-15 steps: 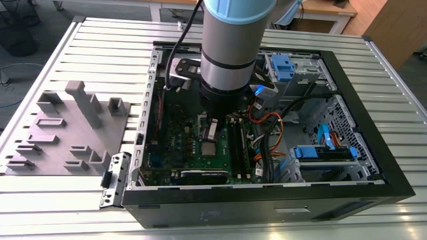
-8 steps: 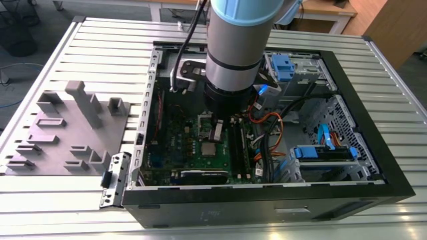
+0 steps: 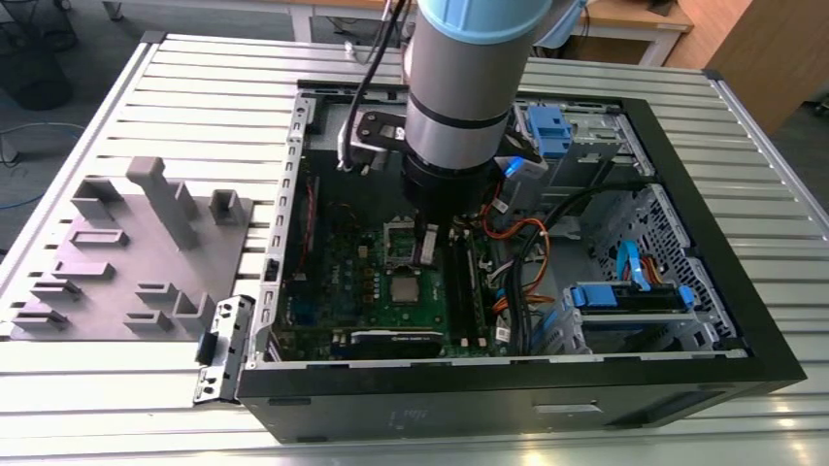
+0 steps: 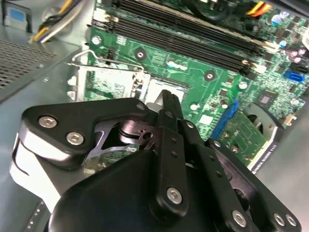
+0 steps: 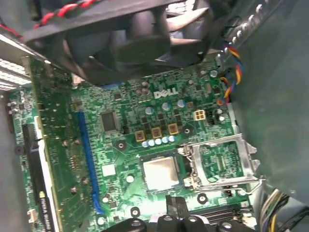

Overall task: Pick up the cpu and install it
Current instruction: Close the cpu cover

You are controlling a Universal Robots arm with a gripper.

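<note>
We see the small flat square cpu (image 5: 161,173), with its dull silver-grey metal top, lying flat in the dark socket near the middle of the large green circuit board (image 5: 126,159). The shiny rectangular metal frame (image 5: 247,162) with a hollow middle stands swung open on the board, just beside the cpu. The black metal gripper (image 4: 166,99) hangs close over the board, with its tip by the cpu's edge in the second wrist view. It is shut, but we cannot tell whether it touches the cpu, and it has hold of nothing that we can see. Long black memory slots (image 4: 193,38) run across the board, and the black computer case (image 3: 518,388) encloses it. Matte grey plastic blocks (image 3: 143,243) sit well apart from the board, outside the case towards the exterior view's left.
</note>
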